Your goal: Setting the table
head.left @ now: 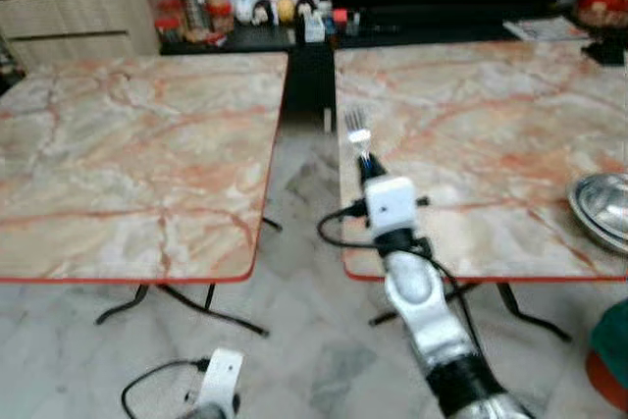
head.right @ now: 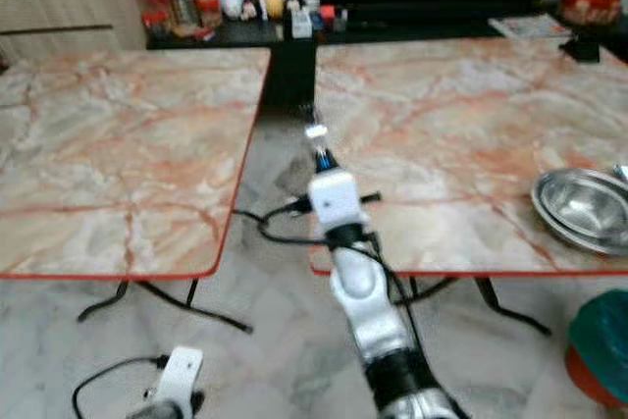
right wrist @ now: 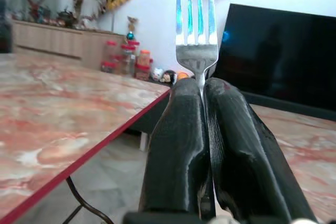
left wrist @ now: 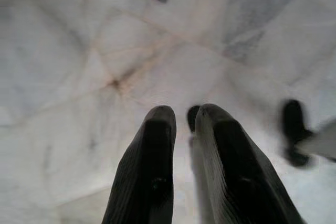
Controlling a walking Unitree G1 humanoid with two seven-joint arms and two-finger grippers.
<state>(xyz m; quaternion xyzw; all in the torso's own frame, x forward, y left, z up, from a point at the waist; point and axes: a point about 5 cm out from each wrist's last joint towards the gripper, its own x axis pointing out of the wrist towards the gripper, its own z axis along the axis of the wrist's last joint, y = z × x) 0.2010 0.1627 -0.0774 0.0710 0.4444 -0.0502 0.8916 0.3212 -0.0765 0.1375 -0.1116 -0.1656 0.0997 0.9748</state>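
Table-setting under way: the right tool (head.left: 364,159) pinches a fork (right wrist: 197,30) upright over the right table's (head.left: 491,144) near edge, a steel bowl (head.right: 586,208) on a steel plate beyond to its right.

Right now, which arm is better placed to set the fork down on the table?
The right. Its gripper already holds the fork over the right table's edge, while the left gripper hangs low over the floor.

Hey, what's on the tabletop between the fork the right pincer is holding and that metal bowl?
Nothing. In the right eye view, the marble table is bare between the fork, clamped in the right pincer, and the metal bowl near the table's right front edge.
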